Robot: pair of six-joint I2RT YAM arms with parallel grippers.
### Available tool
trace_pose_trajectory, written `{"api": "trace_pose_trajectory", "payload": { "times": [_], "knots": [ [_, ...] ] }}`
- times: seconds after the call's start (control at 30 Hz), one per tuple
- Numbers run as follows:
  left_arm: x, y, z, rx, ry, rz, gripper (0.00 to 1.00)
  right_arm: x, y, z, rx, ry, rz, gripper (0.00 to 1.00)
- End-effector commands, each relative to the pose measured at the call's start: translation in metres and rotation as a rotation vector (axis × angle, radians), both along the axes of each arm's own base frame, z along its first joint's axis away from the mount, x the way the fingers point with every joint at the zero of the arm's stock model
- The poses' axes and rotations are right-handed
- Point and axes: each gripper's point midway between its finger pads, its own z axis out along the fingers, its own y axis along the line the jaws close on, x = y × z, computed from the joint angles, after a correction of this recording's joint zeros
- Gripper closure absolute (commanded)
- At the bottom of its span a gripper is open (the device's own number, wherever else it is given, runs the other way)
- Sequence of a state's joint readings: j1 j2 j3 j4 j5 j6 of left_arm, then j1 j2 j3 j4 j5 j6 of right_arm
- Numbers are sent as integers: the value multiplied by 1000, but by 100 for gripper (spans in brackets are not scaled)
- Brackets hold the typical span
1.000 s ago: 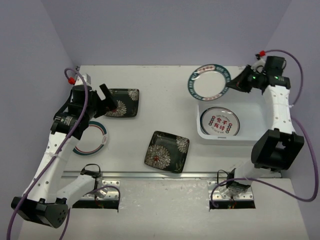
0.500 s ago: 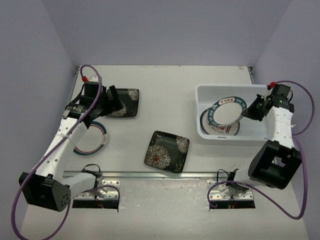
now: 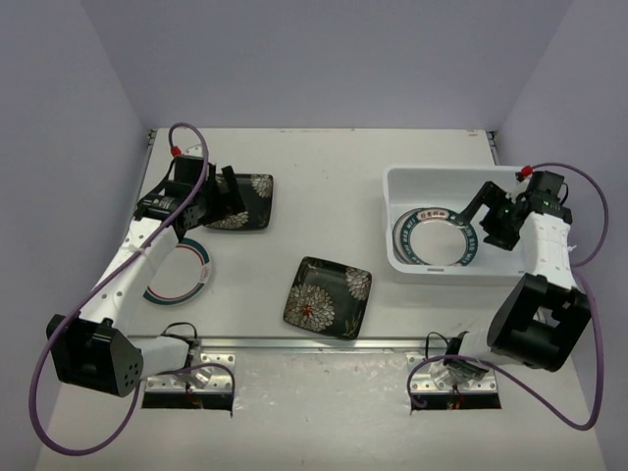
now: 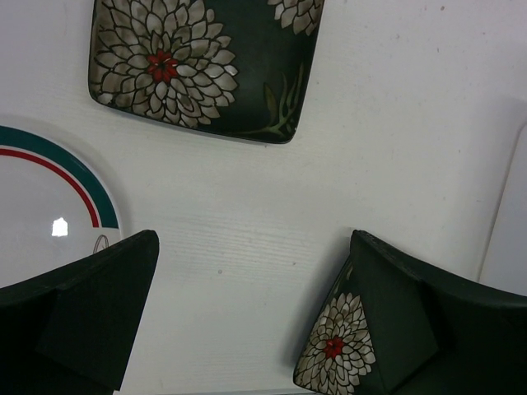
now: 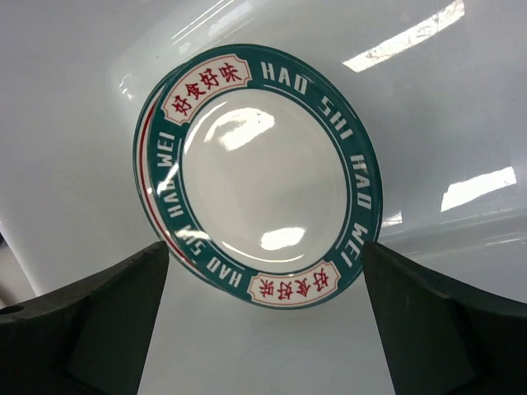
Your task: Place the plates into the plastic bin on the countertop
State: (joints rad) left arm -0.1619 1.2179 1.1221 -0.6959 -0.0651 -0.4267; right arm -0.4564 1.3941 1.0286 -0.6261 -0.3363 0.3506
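Note:
The plastic bin (image 3: 397, 186) stands at the right of the countertop (image 3: 324, 177). A round teal-rimmed plate (image 3: 437, 238) (image 5: 259, 177) lies flat inside it, stacked on another plate whose red-lined rim (image 5: 146, 156) peeks out at one side. My right gripper (image 3: 479, 218) (image 5: 265, 255) hangs open over the bin, just off that plate's edge, holding nothing. Near the back-left black square plate (image 3: 243, 201) (image 4: 206, 62), my left gripper (image 3: 222, 199) (image 4: 254, 247) hovers open and empty. A second black square plate (image 3: 328, 296) (image 4: 333, 354) and a round teal-and-red-rimmed plate (image 3: 182, 270) (image 4: 49, 197) lie on the countertop.
A metal rail (image 3: 324, 343) runs along the front edge of the table. Purple-grey walls close in the left, back and right sides. The right arm's cable (image 3: 589, 196) loops outside the bin's right wall.
My right gripper carried the teal-rimmed plate from behind the bin down into it, then opened; the plate now lies on the one below. My left gripper moved slightly lower.

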Motion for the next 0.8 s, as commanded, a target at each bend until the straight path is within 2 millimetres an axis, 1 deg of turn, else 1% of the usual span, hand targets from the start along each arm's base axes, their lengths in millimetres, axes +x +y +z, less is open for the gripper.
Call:
{"api": "trace_pose_trajectory", "payload": {
  "times": [0.0, 0.13, 0.17, 0.2, 0.23, 0.27, 0.3, 0.33, 0.4, 0.43, 0.47, 0.53, 0.6, 0.7, 0.77],
  "knots": [
    [15, 5, 18, 0, -76, 28, 0, 10, -15, 31, -82, -44, -29, 1],
    [13, 14, 11, 15, -56, 97, 0, 14, -15, 49, -151, -19, -9, 1],
    [13, 16, 10, 13, -53, 120, 0, 17, -8, 52, -147, -23, 14, 1],
    [12, 20, 9, 28, -48, 134, 0, 19, -6, 55, -141, -35, 17, 1],
    [10, 28, 7, 40, -39, 190, 0, 26, 9, 63, -116, -65, 59, 1],
    [9, 32, 5, 34, -31, 233, 0, 32, 30, 68, -99, -89, 122, 1],
    [7, 37, 4, 35, -26, 272, 0, 37, 46, 74, -85, -106, 171, 1],
    [3, 46, 0, 45, -6, 321, 0, 45, 72, 88, -67, -144, 252, 1],
    [-1, 56, -4, 39, 16, 400, 0, 53, 131, 107, -52, -199, 422, 1],
    [-6, 63, -6, 46, 32, 434, 0, 58, 148, 122, -67, -241, 463, 1],
    [-10, 69, -5, 46, 41, 474, 0, 57, 186, 136, -59, -288, 552, 1],
    [-19, 79, -1, 63, 42, 546, 0, 53, 241, 153, -28, -348, 665, 1],
    [-33, 91, 1, 83, 44, 632, 0, 42, 293, 162, 22, -390, 769, 1],
    [-56, 104, -5, 85, 56, 715, 0, 20, 371, 162, 76, -434, 927, 1],
    [-68, 107, -13, 72, 74, 738, 0, 1, 409, 159, 119, -430, 1023, 1]
  ]
}}
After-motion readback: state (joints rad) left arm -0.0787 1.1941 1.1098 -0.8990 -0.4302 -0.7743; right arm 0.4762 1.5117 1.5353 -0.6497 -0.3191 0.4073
